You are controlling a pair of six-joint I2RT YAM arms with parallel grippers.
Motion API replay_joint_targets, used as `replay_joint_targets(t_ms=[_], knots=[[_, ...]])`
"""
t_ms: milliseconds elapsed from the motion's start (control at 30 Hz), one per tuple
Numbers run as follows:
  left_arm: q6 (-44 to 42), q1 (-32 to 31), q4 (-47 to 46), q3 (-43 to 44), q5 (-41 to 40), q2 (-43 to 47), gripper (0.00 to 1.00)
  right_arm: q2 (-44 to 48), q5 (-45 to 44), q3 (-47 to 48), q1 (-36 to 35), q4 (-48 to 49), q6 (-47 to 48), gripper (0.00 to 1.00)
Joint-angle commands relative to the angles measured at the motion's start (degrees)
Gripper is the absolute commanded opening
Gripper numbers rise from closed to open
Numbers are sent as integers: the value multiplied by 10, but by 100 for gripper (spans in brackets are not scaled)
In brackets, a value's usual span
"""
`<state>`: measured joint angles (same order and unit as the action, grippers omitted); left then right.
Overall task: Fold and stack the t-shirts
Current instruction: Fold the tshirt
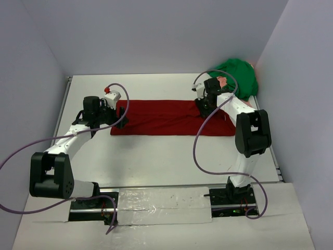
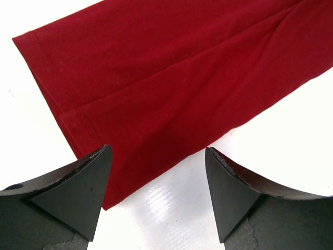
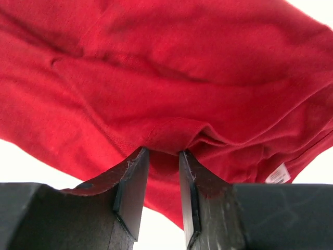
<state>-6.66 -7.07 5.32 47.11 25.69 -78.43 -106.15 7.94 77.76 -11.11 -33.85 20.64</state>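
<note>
Right pincer (image 3: 164, 152), fingers drawn close together and clamped on a raised ridge of the dark red t-shirt (image 3: 182, 67); the cloth bunches and creases around the fingertips, and a small white label (image 3: 279, 173) shows at its edge to the right. Left pincer (image 2: 157, 151), fingers set wide apart and holding nothing, poised just above the shirt's opposite end; its left fingertip overlaps the hemmed corner of the cloth, its right fingertip stands over bare white bench (image 1: 156, 156). From above, the dark red t-shirt lies as a long, narrow, folded band across the middle of the bench, flat for most of its length, with one arm at each end: the left arm at the left end, the right arm at the right end. Beyond the right arm, in the far right corner against the wall, a bright green t-shirt (image 1: 239, 75) sits in a crumpled heap, well apart from the left pincer. A salmon-pink cloth (image 1: 222, 80) shows at the green heap's edge, partly hidden by it and by the right arm.
</note>
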Motion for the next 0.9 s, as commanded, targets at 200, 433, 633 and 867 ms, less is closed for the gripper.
replay_joint_targets(t_ms=[200,433,633,867], knots=[[-5,-1,-35,-4,-6,12,80,-16,-34,28,-11,149,-17,35],[-4,-5,-35,-2,-12,10,80,-39,-50,58,-30,225,-56,34],[-6,-6,-30,-4,-14,14,80,-81,-41,124,-34,199,-68,39],[-6,-6,-33,-8,-11,11,79,-73,-77,151,-38,89,-66,53]])
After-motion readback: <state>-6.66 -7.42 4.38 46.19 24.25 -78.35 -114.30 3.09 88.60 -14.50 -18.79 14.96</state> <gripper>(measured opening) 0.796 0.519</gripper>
